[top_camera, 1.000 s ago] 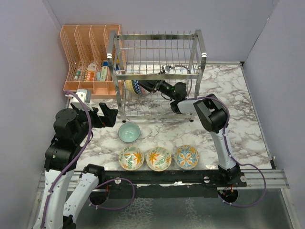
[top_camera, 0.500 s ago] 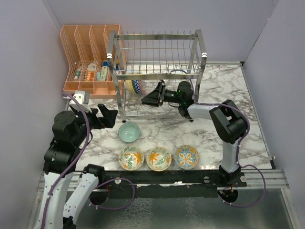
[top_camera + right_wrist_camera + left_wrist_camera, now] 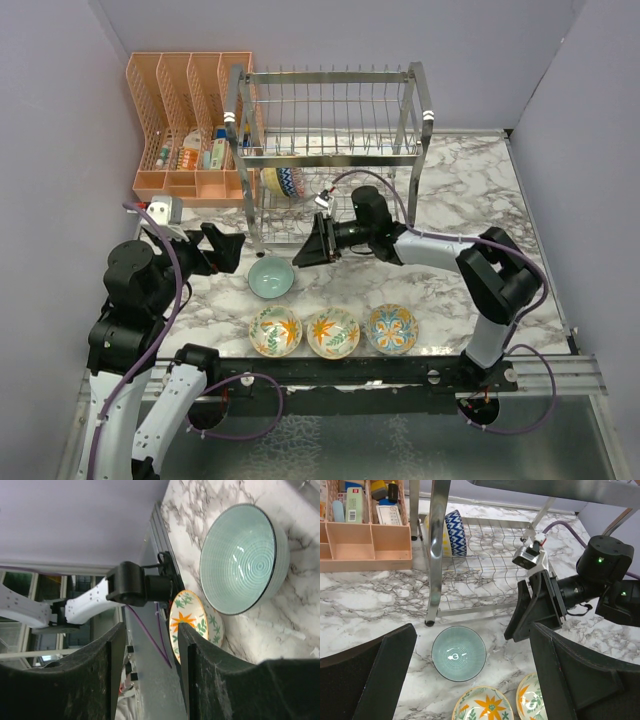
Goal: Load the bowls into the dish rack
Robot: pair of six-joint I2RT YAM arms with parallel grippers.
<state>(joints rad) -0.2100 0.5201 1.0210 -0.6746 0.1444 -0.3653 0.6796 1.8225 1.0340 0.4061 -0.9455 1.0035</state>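
Note:
A teal bowl (image 3: 271, 277) (image 3: 458, 653) (image 3: 240, 560) sits on the marble just in front of the dish rack (image 3: 420, 100) (image 3: 437, 540). Three floral bowls (image 3: 275, 331) (image 3: 332, 332) (image 3: 391, 328) line the near edge; one of them (image 3: 187, 625) shows in the right wrist view. On the rack's lower tier a blue-zigzag and yellow bowl (image 3: 283, 182) (image 3: 452, 527) stands on edge. My right gripper (image 3: 315, 247) (image 3: 151, 630) is open and empty, just right of the teal bowl. To that bowl's left my left gripper (image 3: 218, 250) (image 3: 472, 630) hangs open and empty.
A peach plastic organizer (image 3: 185, 90) (image 3: 365, 545) with small packets stands left of the rack. Purple walls close in the left, the right and the back. A black rail (image 3: 350, 375) runs along the table's near edge.
My right gripper has drawn back out of the rack's lower tier toward the near side, ending beside the teal bowl; the zigzag bowl stays in the rack. The left arm has shifted only slightly.

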